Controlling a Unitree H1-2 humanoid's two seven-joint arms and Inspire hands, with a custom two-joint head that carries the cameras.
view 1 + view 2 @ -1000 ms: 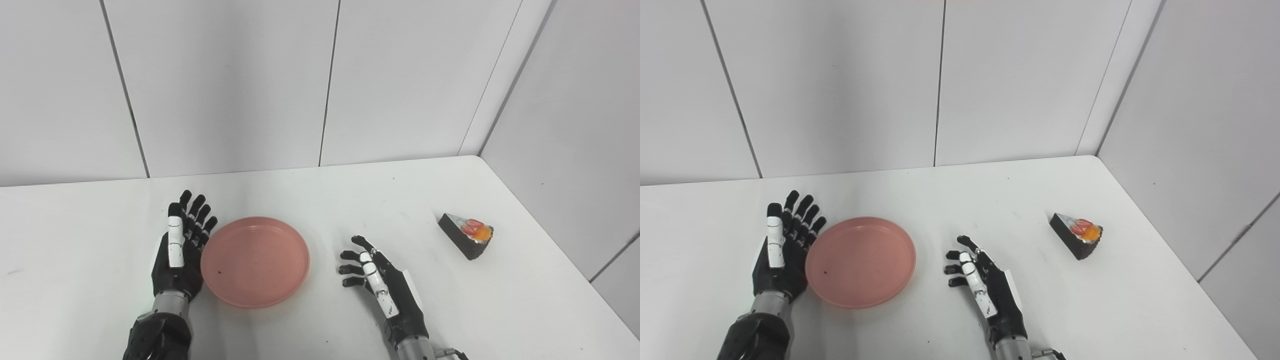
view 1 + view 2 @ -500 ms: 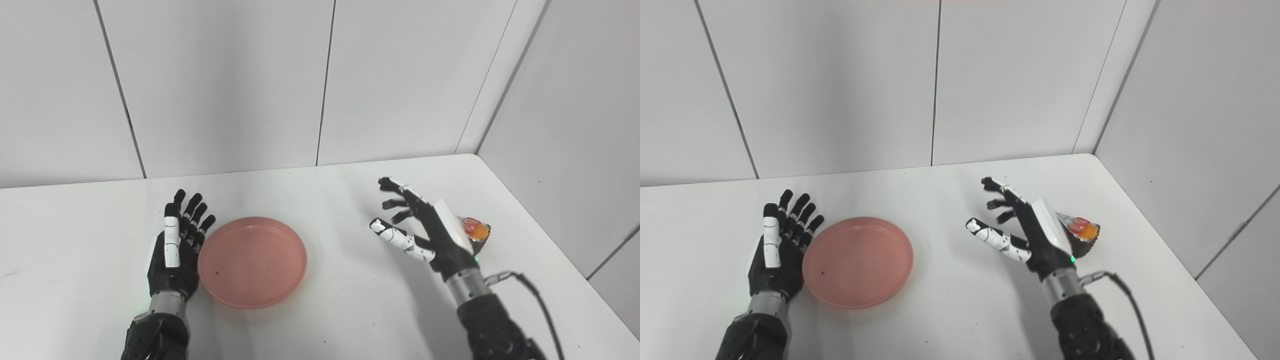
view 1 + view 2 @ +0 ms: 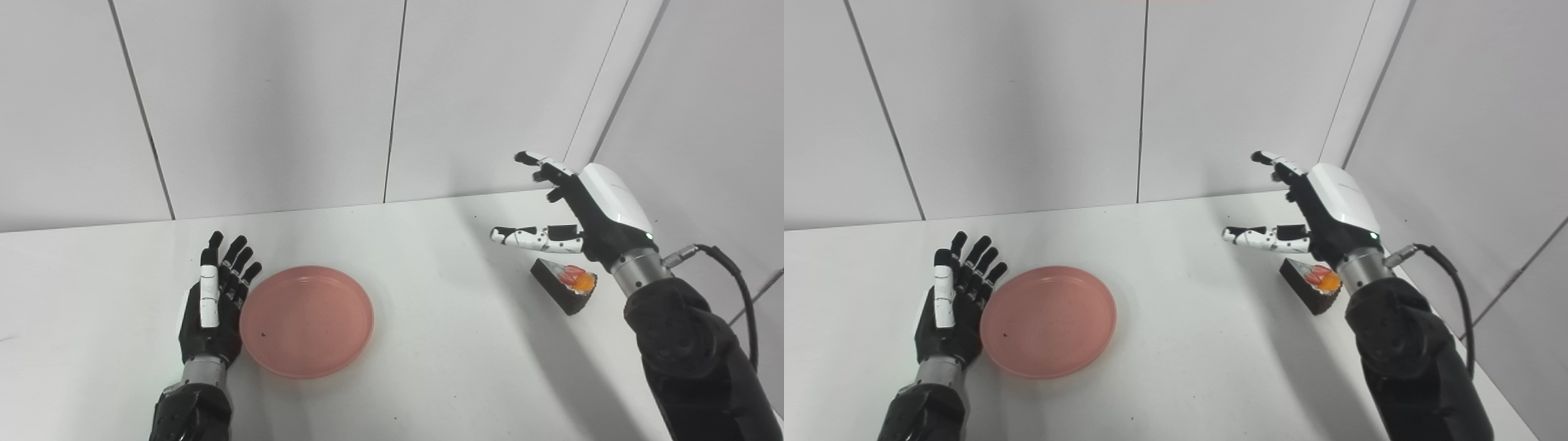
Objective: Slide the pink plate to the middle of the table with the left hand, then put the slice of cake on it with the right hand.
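The pink plate (image 3: 306,320) lies flat on the white table (image 3: 429,343), left of the middle. My left hand (image 3: 213,306) is open, fingers straight, with its side against the plate's left rim. The slice of cake (image 3: 566,285), dark with red and orange topping, lies at the right of the table. My right hand (image 3: 579,211) is open, fingers and thumb spread, raised in the air above the cake and not touching it. The cake also shows in the right eye view (image 3: 1314,285), partly behind my right wrist.
White wall panels stand behind the table and along its right side, meeting in a corner (image 3: 588,153) close behind my right hand. A black cable (image 3: 732,288) loops off my right forearm. The table's right edge (image 3: 692,294) runs just past the cake.
My right hand has risen from the table, swung right and back, and now hangs above the cake. The left hand and plate have stayed in place. The camera has shifted a little.
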